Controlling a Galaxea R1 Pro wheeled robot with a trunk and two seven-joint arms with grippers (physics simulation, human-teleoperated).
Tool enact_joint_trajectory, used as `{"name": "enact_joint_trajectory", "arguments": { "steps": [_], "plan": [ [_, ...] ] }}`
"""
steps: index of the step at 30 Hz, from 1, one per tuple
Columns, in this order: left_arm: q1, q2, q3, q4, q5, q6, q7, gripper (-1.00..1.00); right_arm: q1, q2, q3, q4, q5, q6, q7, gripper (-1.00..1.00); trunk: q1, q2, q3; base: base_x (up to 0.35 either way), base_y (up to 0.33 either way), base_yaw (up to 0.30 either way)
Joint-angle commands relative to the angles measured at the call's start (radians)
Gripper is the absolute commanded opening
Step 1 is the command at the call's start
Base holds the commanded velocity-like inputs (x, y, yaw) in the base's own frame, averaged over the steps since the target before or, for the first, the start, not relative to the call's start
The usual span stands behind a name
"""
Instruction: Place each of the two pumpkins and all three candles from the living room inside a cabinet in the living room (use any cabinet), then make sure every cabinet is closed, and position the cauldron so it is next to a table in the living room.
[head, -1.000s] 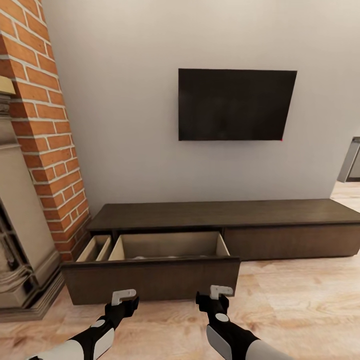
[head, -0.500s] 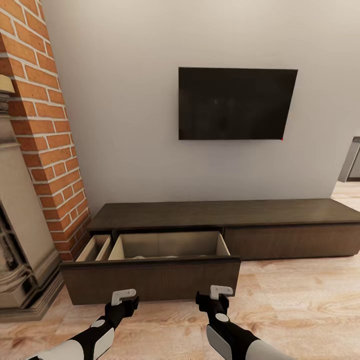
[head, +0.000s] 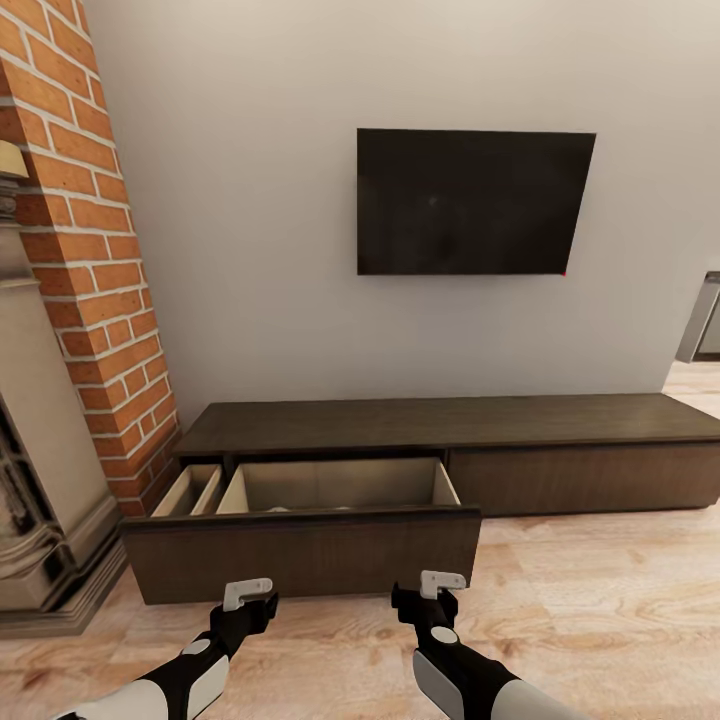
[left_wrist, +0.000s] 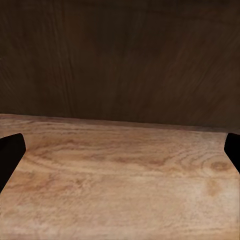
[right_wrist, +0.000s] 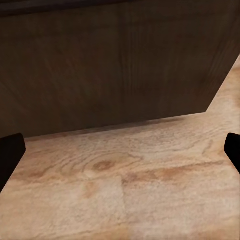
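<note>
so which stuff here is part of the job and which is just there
Job:
- cabinet, its left drawer pulled out
- left gripper and right gripper, both open, low before the drawer front

Just there:
- TV on the wall
- brick column
- stone fireplace
- wood floor

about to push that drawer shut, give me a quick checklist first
1. Open drawer of the cabinet pulled out: ok.
2. Left gripper open, holding nothing: ok.
3. Right gripper open, holding nothing: ok.
4. Both grippers in front of the drawer front, not touching: ok.
5. Pumpkins and candles all inside: cannot tell, the drawer front hides its floor.
6. Right-hand cabinet front shut: ok.
</note>
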Motion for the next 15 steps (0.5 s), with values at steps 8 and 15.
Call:
{"name": "enact_joint_trajectory", "arguments": {
  "steps": [8,15],
  "plan": [
    [-0.001,0.000,-0.007,0.000,0.010,-0.002,0.006,1.00,-0.001,0.000,0.008,0.000,-0.011,-0.006,-0.004,1.00,0.000,0.000,-0.001,0.184,0.059,0.000],
    [-0.001,0.000,-0.007,0.000,0.011,-0.002,0.005,1.00,-0.001,0.000,0.008,0.000,-0.011,-0.005,-0.004,1.00,0.000,0.000,-0.001,0.202,0.052,0.000]
  ]
}}
